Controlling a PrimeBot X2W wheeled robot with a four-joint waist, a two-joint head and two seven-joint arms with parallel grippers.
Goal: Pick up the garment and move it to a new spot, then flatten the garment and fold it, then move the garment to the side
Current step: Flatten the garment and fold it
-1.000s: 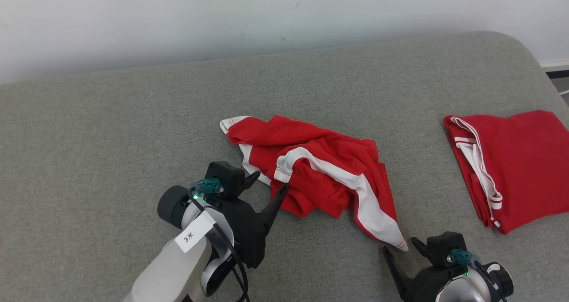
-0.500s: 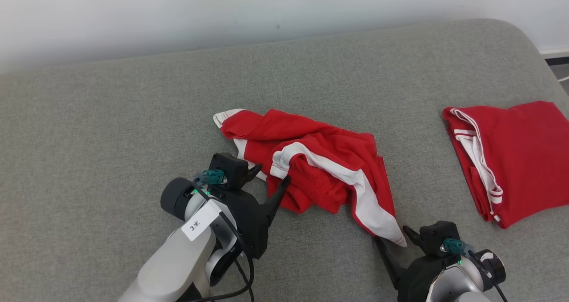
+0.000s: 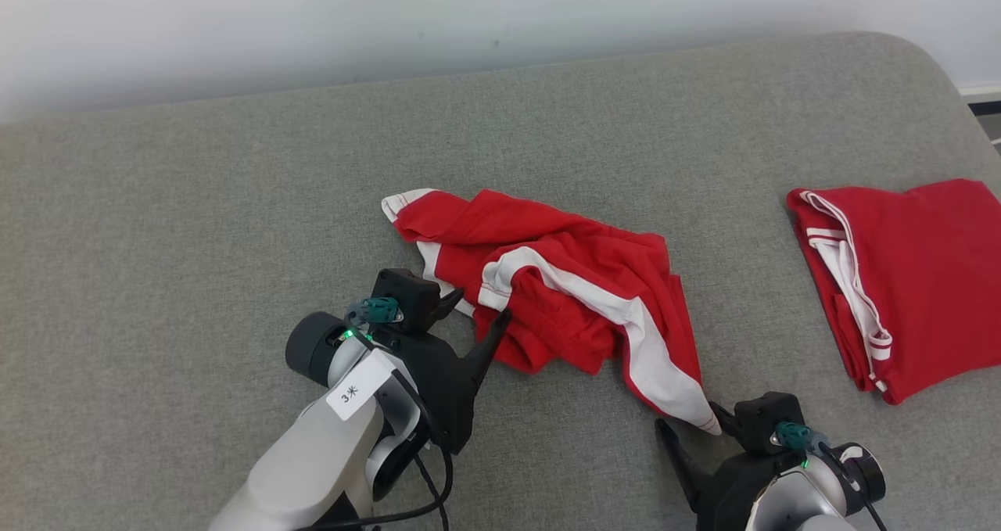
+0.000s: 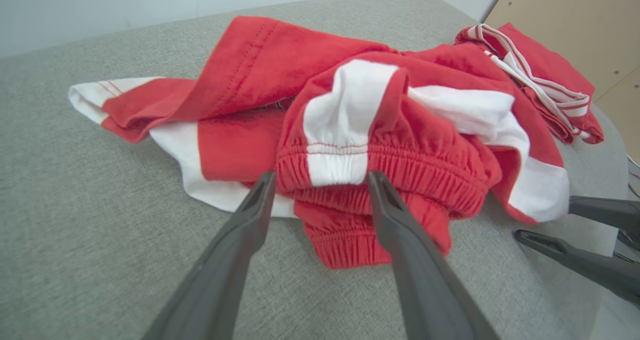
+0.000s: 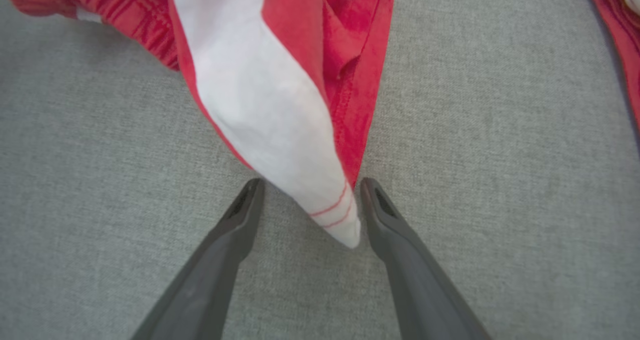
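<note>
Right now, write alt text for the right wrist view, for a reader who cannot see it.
The right gripper is open, its two dark fingers either side of the white pointed corner of a crumpled red-and-white fabric garment on a grey woven cushion. The edge of a second red garment shows at top right.

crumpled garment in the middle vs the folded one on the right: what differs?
Pose: the crumpled garment lies bunched in a heap; the folded garment lies flat with neat edges.
Grippers: the left gripper straddles the crumpled garment's elastic waistband and the right gripper its white corner, jaws open; the folded garment lies apart from both.
Shared: both red with white stripes, on the grey cushion.
</note>
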